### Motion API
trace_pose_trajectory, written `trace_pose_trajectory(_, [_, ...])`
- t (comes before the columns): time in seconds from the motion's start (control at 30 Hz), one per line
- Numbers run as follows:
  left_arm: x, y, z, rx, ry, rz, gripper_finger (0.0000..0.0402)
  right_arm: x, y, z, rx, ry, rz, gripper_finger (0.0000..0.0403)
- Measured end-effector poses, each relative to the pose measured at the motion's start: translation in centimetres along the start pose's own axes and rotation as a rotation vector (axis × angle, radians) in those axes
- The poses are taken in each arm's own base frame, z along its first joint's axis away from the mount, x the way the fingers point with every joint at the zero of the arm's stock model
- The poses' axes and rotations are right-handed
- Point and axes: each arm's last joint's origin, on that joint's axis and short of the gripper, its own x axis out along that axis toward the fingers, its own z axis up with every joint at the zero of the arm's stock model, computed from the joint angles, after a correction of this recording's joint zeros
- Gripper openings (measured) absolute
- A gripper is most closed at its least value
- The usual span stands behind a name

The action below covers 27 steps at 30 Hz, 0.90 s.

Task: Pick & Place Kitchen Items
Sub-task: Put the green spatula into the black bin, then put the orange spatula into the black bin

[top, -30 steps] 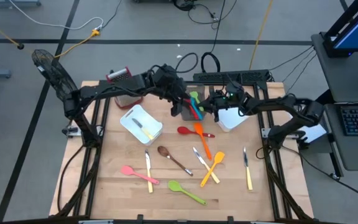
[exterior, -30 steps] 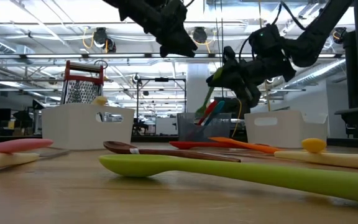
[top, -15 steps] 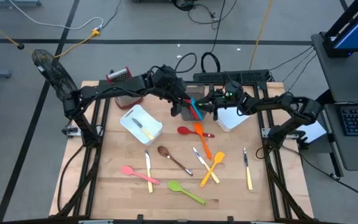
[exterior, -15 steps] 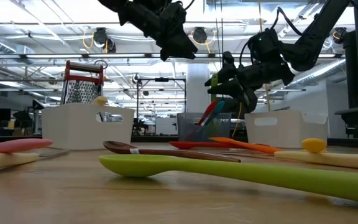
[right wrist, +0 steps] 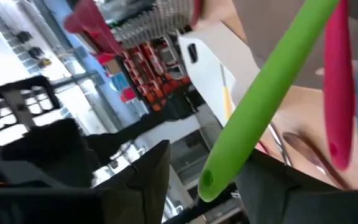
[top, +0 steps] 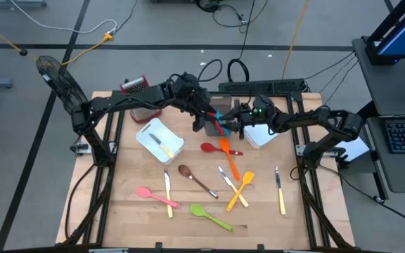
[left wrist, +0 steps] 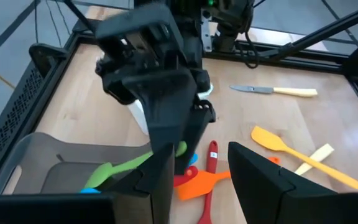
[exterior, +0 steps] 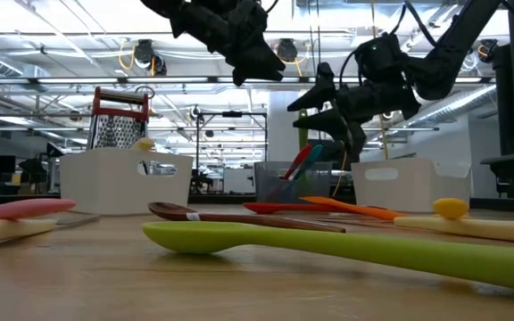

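The right gripper (top: 239, 124) hovers just over the dark grey bin (top: 210, 127) at the back of the wooden counter (top: 125, 211), its jaws spread wide with the handle end of a green plastic spatula (right wrist: 266, 99) still between them; the spatula stands in the bin right in front of it, beside red and blue handles. The left gripper (top: 204, 117) hangs over the same bin from the other side, jaws parted and empty. A yellow-handled knife (top: 159, 144) lies in the white bin (top: 146, 133) nearby. Sorting looks partly done: a brown spoon (top: 194, 178), red spoon (top: 214, 148), orange spatula (top: 228, 156), yellow spatula (top: 242, 187), pink spoon (top: 153, 196), green spoon (top: 209, 217) and more knives remain on the counter.
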Motion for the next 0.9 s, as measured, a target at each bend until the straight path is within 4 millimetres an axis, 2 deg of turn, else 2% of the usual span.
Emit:
trace_pose_trajectory(0.3, [0.0,0.0,0.0,-0.001,0.001,-0.002,0.0154,0.6,-0.2,-1.3,-0.016,0.047,-0.008,0.0153])
trace_pose_trajectory(0.67, [0.0,-0.2,-0.1,-0.007,0.003,-0.055,0.0154,1.7,-0.3,-4.0,-0.008,0.162,0.021,0.0145])
trace_pose_trajectory(0.9, [0.1,-0.8,-0.3,-0.031,0.029,-0.129,0.0154,0.8,1.3,-5.6,-0.226,0.244,0.106,0.0129])
